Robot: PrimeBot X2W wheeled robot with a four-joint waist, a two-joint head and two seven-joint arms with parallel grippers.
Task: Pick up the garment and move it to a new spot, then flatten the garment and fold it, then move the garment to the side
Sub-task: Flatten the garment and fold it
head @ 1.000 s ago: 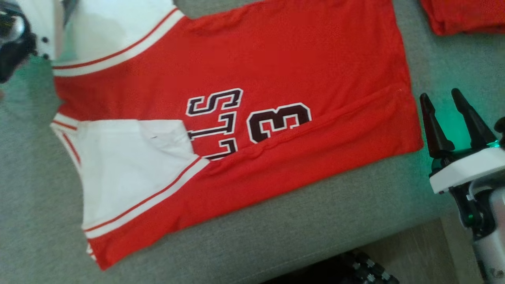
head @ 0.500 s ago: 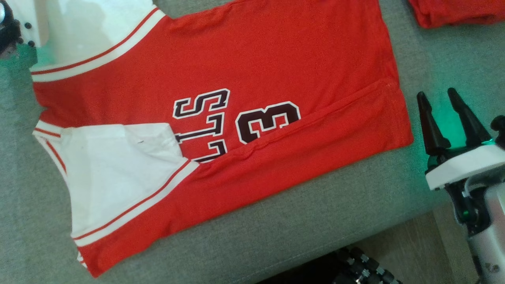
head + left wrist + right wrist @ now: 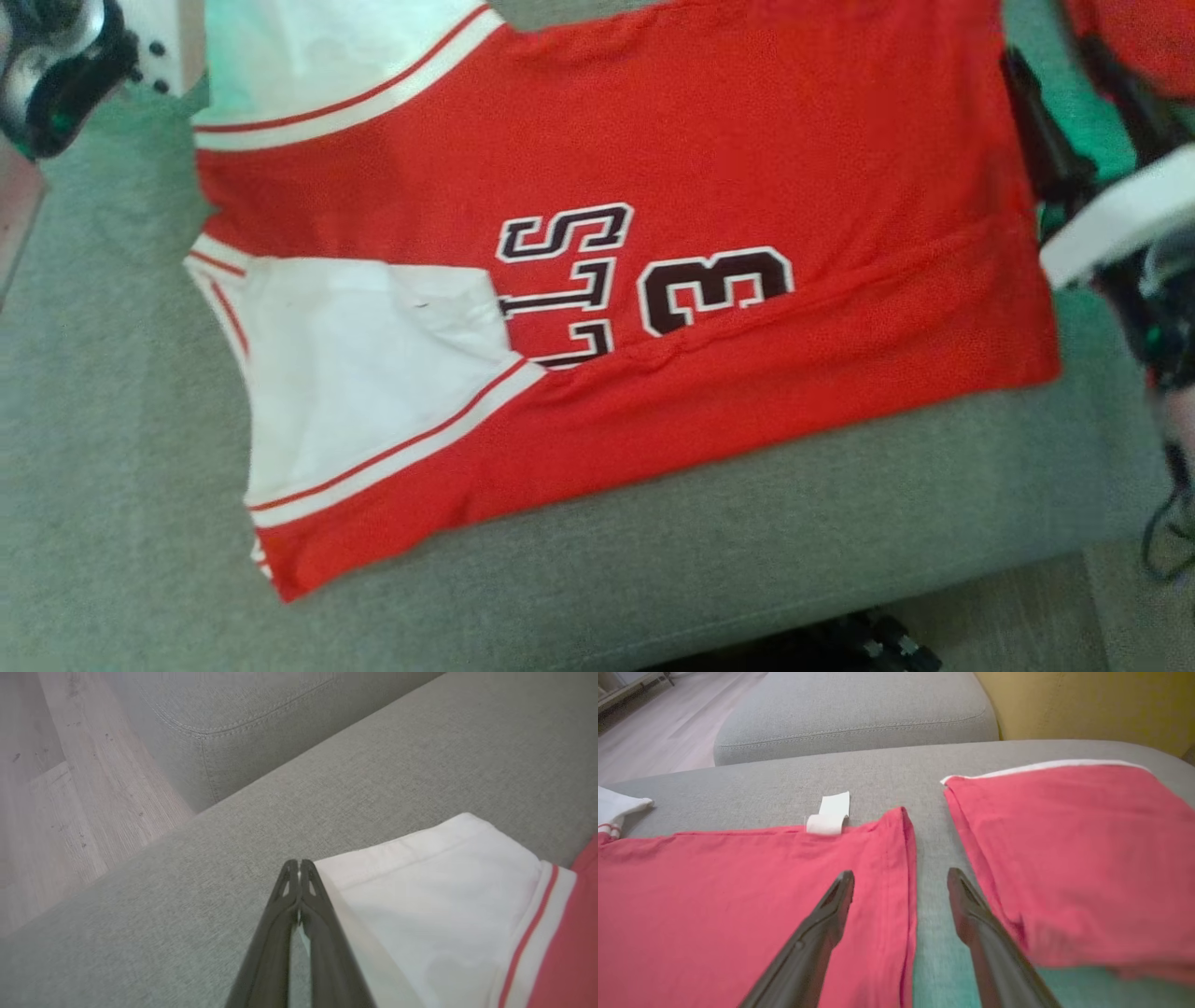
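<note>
The garment [image 3: 709, 159] is a red jersey with white sleeves and dark lettering. It lies flat on the grey cushion [image 3: 747, 523], with its near side folded over the print. In the left wrist view my left gripper [image 3: 293, 867] is shut at the edge of the white sleeve [image 3: 434, 896], and a pale sliver of cloth shows between its fingers. My right gripper [image 3: 901, 877] is open and straddles the garment's hem [image 3: 906, 858]: one finger is over the red cloth, the other over bare cushion. In the head view it [image 3: 1044, 42] stands at the hem's far end.
A second, folded red cloth [image 3: 1078, 858] lies just right of the hem, also at the head view's top right [image 3: 1139, 37]. A white label [image 3: 831, 812] sticks out at the garment's far edge. Wooden floor [image 3: 56, 812] borders the cushion, and a dark object [image 3: 868, 644] sits below the front edge.
The left gripper has shut at the sleeve. The right gripper has moved forward along the hem towards its far end. The head camera has shifted, so the whole picture has slid right.
</note>
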